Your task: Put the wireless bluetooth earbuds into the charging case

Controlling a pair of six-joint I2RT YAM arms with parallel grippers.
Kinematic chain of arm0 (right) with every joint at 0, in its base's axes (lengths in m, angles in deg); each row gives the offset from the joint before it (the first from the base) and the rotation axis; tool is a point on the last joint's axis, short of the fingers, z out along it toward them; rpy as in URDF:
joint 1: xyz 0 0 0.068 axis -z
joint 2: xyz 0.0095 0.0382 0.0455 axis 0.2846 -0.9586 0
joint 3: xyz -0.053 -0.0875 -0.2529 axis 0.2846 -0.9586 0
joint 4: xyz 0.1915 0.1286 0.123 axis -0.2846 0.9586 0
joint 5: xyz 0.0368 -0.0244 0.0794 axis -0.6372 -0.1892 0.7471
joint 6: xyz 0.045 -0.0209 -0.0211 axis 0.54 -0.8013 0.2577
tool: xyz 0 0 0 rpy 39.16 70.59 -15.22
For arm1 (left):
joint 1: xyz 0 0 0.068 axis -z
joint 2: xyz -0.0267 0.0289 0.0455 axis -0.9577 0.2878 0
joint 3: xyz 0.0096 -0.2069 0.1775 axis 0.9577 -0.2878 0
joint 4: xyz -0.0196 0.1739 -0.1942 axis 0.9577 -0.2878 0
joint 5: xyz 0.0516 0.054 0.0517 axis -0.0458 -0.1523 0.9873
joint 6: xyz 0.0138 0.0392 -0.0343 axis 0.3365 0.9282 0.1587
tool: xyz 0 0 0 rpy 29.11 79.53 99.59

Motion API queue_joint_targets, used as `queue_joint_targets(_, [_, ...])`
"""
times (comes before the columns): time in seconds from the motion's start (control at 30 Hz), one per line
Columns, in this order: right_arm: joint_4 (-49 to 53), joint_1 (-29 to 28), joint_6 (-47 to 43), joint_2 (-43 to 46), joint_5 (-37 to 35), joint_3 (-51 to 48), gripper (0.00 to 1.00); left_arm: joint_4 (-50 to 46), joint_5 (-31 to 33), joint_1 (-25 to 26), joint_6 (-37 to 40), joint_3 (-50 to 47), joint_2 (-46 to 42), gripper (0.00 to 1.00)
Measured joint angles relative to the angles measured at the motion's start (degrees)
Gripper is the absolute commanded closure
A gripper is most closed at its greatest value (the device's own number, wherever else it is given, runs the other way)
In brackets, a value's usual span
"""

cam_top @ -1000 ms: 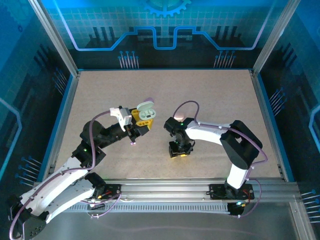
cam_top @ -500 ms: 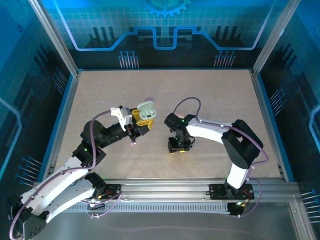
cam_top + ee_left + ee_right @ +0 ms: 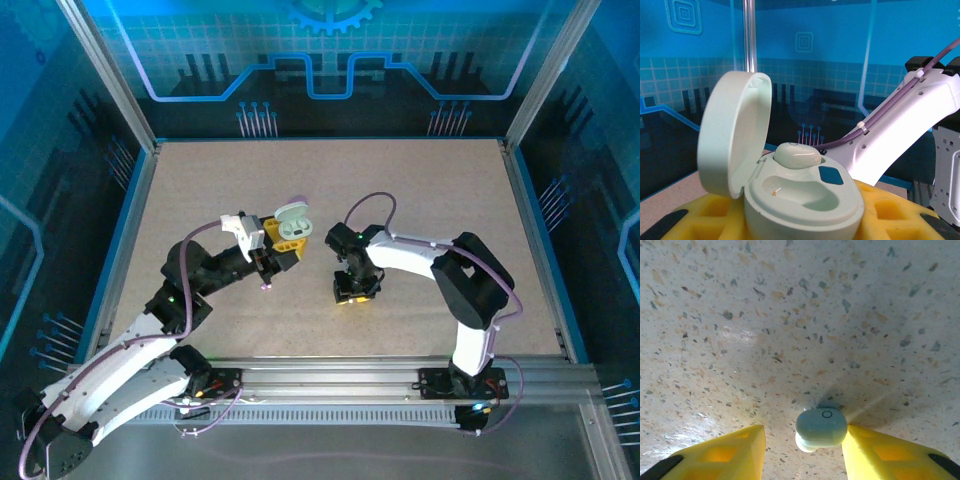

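My left gripper (image 3: 283, 247) is shut on a mint green charging case (image 3: 291, 226) and holds it above the table. In the left wrist view the case (image 3: 805, 205) has its lid (image 3: 732, 135) swung up. One mint earbud (image 3: 796, 155) sits in the far slot, and the near slot (image 3: 800, 192) is bare. My right gripper (image 3: 351, 296) points down at the table. In its wrist view a second mint earbud (image 3: 821, 427) lies on the table between the yellow fingers (image 3: 735, 452), against the right one and apart from the left. That gripper (image 3: 804, 436) is open.
The speckled beige table (image 3: 420, 200) has a raised blue rim (image 3: 533, 240) and aluminium frame posts at the corners. My right arm's white link (image 3: 900, 135) crosses behind the case in the left wrist view. The two grippers stand close together mid-table.
My right gripper has shifted a little forward, towards the back of the table, staying low over the table. The left arm and the case have not moved.
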State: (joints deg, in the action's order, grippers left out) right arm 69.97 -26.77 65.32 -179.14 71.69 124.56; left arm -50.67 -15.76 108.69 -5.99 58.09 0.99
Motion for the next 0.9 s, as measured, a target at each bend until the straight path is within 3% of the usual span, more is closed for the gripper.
queue_joint_targets(0.9, [1.9, -0.2, -2.3, -4.0, -3.0, 5.6, 0.75, 0.0, 0.0, 0.0, 0.0, 0.0, 0.0, 0.75])
